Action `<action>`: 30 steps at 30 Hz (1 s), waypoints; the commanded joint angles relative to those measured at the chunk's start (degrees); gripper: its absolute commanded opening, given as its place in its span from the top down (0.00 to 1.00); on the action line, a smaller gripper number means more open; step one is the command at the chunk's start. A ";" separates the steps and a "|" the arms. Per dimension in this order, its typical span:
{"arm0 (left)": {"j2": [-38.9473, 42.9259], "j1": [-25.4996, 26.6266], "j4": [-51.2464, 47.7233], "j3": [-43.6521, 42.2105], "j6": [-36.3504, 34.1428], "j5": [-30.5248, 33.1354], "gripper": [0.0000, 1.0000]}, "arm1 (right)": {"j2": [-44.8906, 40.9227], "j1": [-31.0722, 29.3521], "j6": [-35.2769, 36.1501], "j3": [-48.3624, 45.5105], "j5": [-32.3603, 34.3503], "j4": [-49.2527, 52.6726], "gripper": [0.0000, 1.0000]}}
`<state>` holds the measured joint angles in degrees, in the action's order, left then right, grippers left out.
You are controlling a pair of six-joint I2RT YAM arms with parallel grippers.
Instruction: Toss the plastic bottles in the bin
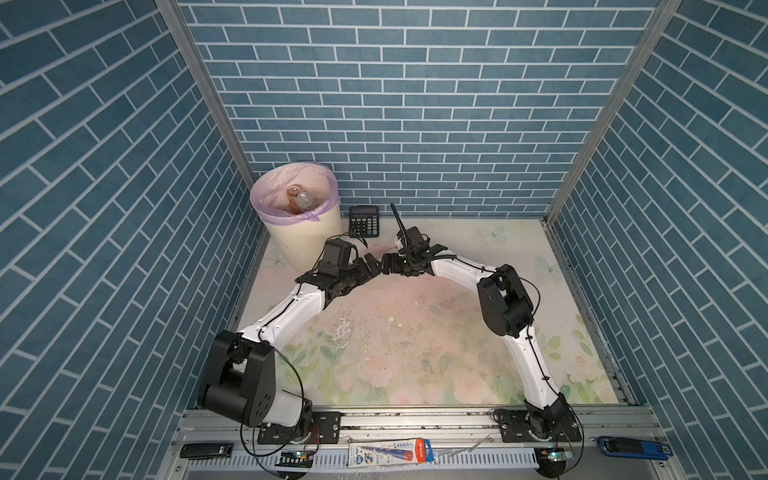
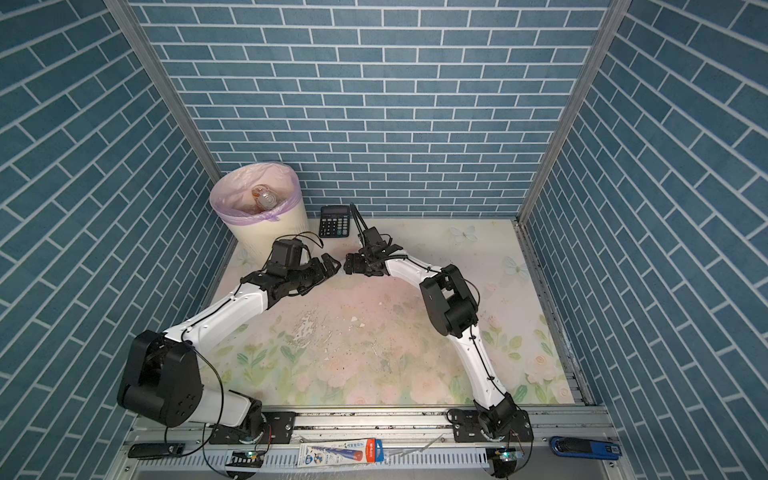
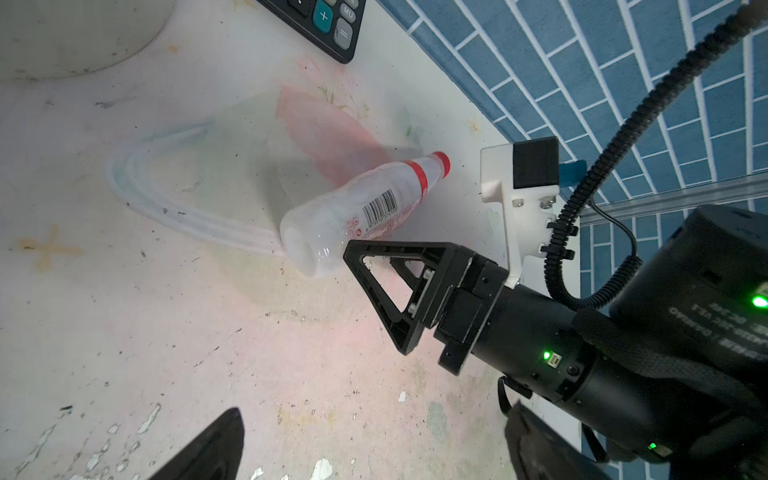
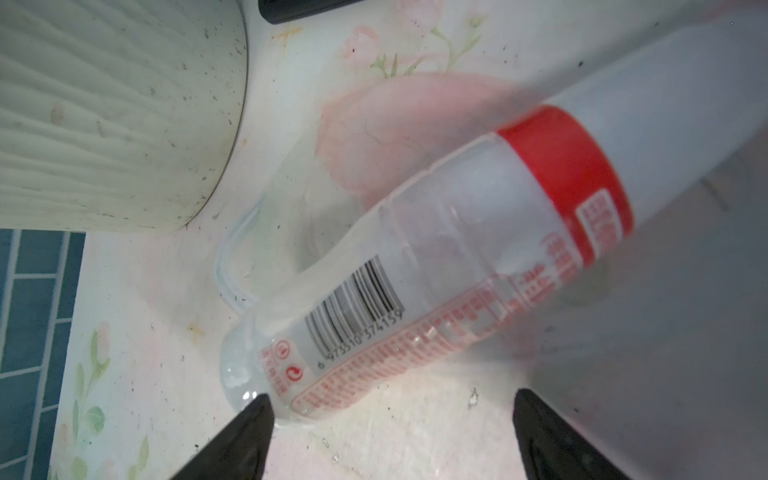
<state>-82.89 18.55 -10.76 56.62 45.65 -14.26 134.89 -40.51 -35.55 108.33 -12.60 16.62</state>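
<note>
One clear, red-labelled bottle (image 4: pixel 415 291) lies on its side on the table (image 1: pixel 415 332), near the bin (image 1: pixel 299 237) and the calculator (image 1: pixel 363 221), right under both grippers. Two more bottles (image 1: pixel 301 199) already sit in the bin. Over the bottle's base the right gripper (image 4: pixel 395 440) hovers with jaws wide, one jaw at the base's edge and nothing gripped. The left gripper (image 3: pixel 374 453) is also spread wide and empty. The left wrist view shows the bottle sharp, so it seems to be lying still. I would centre the right jaws across the labelled body rather than the rounded base, close squarely across its width, and keep the left gripper clear of it.
</note>
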 commanded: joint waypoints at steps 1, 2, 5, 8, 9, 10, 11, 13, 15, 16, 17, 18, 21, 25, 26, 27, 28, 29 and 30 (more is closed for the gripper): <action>1.20 -0.54 0.52 -0.37 -0.12 -0.20 0.01 | 0.66 -0.38 -3.00 3.38 1.44 0.92 0.10; 1.11 -0.53 0.57 -0.37 -0.20 -0.24 0.01 | 0.44 -0.16 -3.27 3.38 1.38 0.58 0.10; 1.07 -0.57 0.52 -0.59 -0.22 -0.16 0.01 | -0.27 -0.18 -3.74 3.31 1.32 0.21 0.10; 1.09 -0.53 0.47 -0.81 -0.38 -0.06 0.01 | -1.82 -0.09 -3.10 2.82 2.32 0.49 0.09; 1.07 -0.53 0.33 -0.90 -0.55 0.00 0.01 | -2.49 -0.02 -2.74 2.47 2.86 0.64 0.09; 1.09 -0.54 0.30 -0.98 -0.64 0.02 0.01 | -3.08 0.10 -2.45 2.13 3.30 0.94 0.09; 1.09 -0.62 0.27 -1.07 -0.73 0.03 0.01 | -3.77 0.24 -1.89 1.94 3.60 1.50 0.09; 1.00 -0.70 0.22 -1.07 -1.00 0.12 0.01 | -5.32 0.26 -0.69 1.24 4.74 2.34 0.09; 0.82 -0.79 -0.12 -0.99 -1.21 0.13 0.01 | -6.97 0.34 1.61 0.74 6.13 3.33 0.09; 0.80 -0.88 -0.18 -0.99 -1.23 0.16 0.01 | -7.78 0.39 3.10 0.73 7.09 4.27 0.09; 0.81 -0.88 -0.09 -0.99 -1.27 0.20 0.01 | -8.48 0.50 4.64 0.74 7.24 4.90 0.09; 0.81 -0.92 -0.05 -0.99 -1.26 0.20 0.01 | -8.86 0.67 5.95 0.67 8.69 5.27 0.08; 0.65 -0.92 0.13 -0.99 -1.18 0.20 0.01 | -10.87 2.00 10.80 -0.29 8.67 3.77 0.08; 0.19 -0.88 0.12 -0.89 -1.07 -0.11 0.01 | -7.84 5.68 18.31 0.07 -2.10 -1.67 0.06; 0.20 -0.88 0.12 -0.90 -1.04 -0.04 0.01 | -6.18 6.58 19.39 1.41 -3.49 -1.69 0.06; 0.20 -0.92 0.00 -0.97 -1.05 -0.07 0.01 | -4.78 7.27 20.28 2.98 -4.95 -1.25 0.05; 0.29 -0.89 -0.18 -0.99 -1.07 -0.02 0.01 | -3.16 7.97 21.05 4.95 -6.98 -0.78 0.05; 0.43 -0.90 -0.45 -1.07 -1.18 0.13 0.01 | -1.73 8.44 21.35 6.49 -8.46 -0.62 0.05; 0.56 -0.96 -0.57 -1.20 -1.24 0.24 0.01 | -0.76 8.72 21.63 7.70 -9.89 -0.59 0.05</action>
<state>-82.87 17.98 -10.79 56.29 45.39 -14.28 129.88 -33.01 -19.18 112.27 -15.70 15.70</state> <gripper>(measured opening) 0.994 0.951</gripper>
